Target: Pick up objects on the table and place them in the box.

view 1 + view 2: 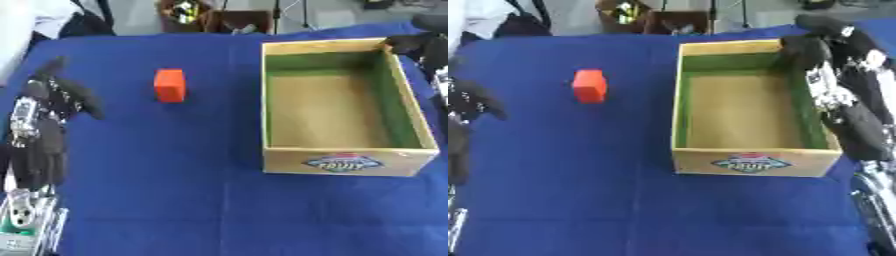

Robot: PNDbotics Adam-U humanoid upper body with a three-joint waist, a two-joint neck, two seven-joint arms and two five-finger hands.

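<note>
blue cloth-covered table (175, 200) is filling most of both views. red block (170, 85) is sitting upper left of centre in the left eye view, alone on the cloth, well apart from the box and not touching anything. it's standing upright, a lighter top face showing.

box (350, 162) is lying to the right of centre, open top, pale wood walls w/ green lining on the inside walls and a tan floor. nothing is showing inside it. a blue/red logo sticker (749, 163) is sitting on the near outer wall.

left hand (61, 97) is coming in at the left edge, mid-height in the left eye view, black w/ silver bits, fingers spread apart and relaxed, holding nothing. it's hanging left of the block, w/ a gap of bare cloth between them. its forearm is running down toward the lower left corner.

right hand (820, 42) is showing best in the right eye view, upper right of frame, at the box's far right corner, over or just beside the rim; can't tell if it's touching. fingers are looking bent downward but blurred, so can't tell whether they're apart or together; nothing seen in them. its arm is running down the right edge alongside the box's right wall.
</note>
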